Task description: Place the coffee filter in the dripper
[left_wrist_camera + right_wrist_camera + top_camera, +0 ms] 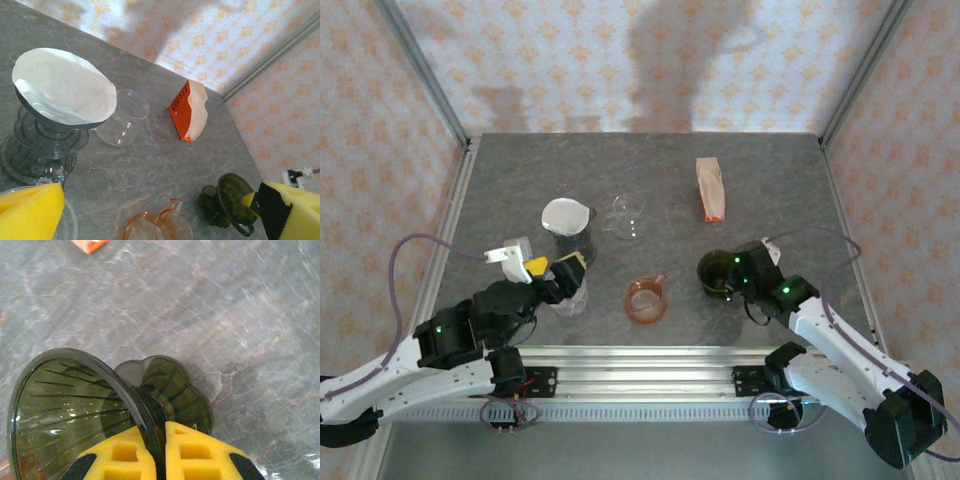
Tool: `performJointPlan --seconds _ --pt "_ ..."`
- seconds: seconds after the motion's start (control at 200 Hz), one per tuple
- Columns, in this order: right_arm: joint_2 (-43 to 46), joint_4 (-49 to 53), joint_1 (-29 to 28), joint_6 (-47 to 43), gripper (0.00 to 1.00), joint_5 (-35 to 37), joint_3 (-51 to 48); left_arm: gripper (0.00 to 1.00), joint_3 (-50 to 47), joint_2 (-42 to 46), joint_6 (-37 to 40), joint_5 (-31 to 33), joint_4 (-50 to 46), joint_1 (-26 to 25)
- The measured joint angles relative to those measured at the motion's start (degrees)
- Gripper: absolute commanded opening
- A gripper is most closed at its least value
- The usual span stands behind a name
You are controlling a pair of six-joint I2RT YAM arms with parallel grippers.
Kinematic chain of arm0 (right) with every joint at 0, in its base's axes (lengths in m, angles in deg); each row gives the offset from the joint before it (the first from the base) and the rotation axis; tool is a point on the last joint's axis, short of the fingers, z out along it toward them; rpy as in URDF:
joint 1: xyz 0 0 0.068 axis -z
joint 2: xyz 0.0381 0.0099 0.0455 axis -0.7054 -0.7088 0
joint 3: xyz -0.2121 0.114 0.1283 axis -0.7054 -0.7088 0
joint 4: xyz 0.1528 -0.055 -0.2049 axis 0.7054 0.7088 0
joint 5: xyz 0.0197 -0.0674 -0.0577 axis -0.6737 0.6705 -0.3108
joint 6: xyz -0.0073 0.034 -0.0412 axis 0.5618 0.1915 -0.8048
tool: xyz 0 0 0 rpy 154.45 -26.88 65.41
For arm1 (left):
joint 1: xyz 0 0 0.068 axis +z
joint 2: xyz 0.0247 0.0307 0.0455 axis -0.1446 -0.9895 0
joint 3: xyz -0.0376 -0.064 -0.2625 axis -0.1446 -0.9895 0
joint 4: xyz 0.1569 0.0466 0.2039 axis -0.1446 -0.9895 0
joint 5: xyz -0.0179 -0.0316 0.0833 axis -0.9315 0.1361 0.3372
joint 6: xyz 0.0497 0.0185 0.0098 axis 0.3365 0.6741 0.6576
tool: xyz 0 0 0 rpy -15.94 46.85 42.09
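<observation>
The white paper coffee filter [567, 216] sits opened out as a shallow cone in the mouth of a smoky grey dripper [572, 243]. That dripper stands to the left of the coffee bag [711, 188] and a little nearer the arms. The left gripper [553, 266] hovers on the near side of this dripper with its jaws spread wide. The filter lies beyond them, apart from both fingers and untouched.

On the near side of the coffee bag, the right gripper [735, 275] is clamped narrowly on the rim of a dark green dripper [716, 272], well apart from the filter.

The left wrist view shows what the top view flattens. The grey dripper [47, 132] has a ribbed, stepped glass body, and the filter [62, 85] is thin with a curved edge. The bag [189, 111] is orange and white and carries the word COFFEE. A clear glass cup stands upright between the bag and the filter. The foam-like yellow pads [30, 210] sit at either edge of that view.

The right wrist view shows the grip close up. Its yellow fingers [120, 455] press either side of the green dripper's [75, 410] thin rim, and fine ribs run down its translucent wall. An orange translucent jug [646, 300] stands left of the bag, nearer the arms, on the grey marbled table [770, 190]
</observation>
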Motion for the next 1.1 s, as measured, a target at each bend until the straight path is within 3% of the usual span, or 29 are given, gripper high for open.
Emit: performJointPlan --seconds 0.215,0.445,0.576,1.101 --pt "-0.46 1.84 -1.66 -5.49 0.0 -6.64 10.29 1.0 0.0 -1.55 0.04 0.35 0.0 0.0" --pt "-9.86 3.43 -14.93 -7.78 0.0 -11.87 19.12 1.0 0.0 -1.55 0.2 0.92 0.0 0.0" --pt "-15.61 3.39 -19.1 -8.02 0.0 -13.25 22.25 1.0 0.0 -1.53 0.2 1.07 0.0 0.0" --pt "-21.46 1.07 -20.06 -6.64 0.0 -17.38 22.84 1.0 -0.79 -0.81 0.2 1.29 0.02 0.0"
